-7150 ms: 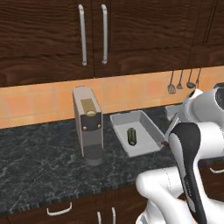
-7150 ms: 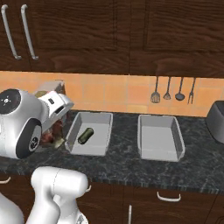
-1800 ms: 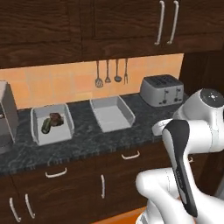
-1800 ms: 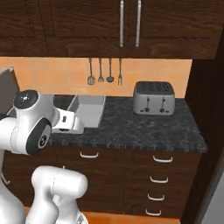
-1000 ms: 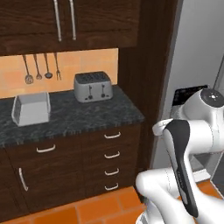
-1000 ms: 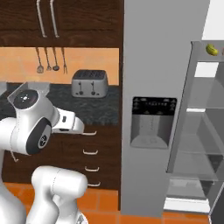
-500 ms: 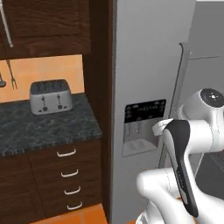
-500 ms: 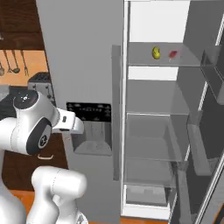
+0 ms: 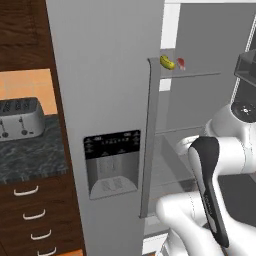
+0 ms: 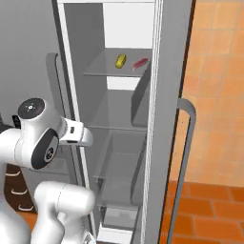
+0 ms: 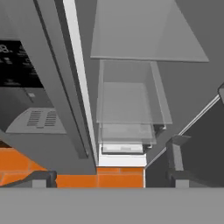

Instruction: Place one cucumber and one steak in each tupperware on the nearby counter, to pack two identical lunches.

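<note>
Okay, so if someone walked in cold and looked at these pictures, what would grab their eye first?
Most likely the tall grey fridge standing open, its shelves nearly bare. On the upper shelf lie two small bright things side by side: a yellow-green cucumber and, to its right, a flat red-pink steak. The white robot arm faces the opening, and its gripper is open with nothing in it.

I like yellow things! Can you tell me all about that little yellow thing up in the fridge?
That is the cucumber, a small stubby yellow-green vegetable with rounded ends. It lies on its side on the upper shelf of the open fridge, resting on the grey shelf. A red-pink steak lies beside it, apart from it. Nothing holds it.
</note>
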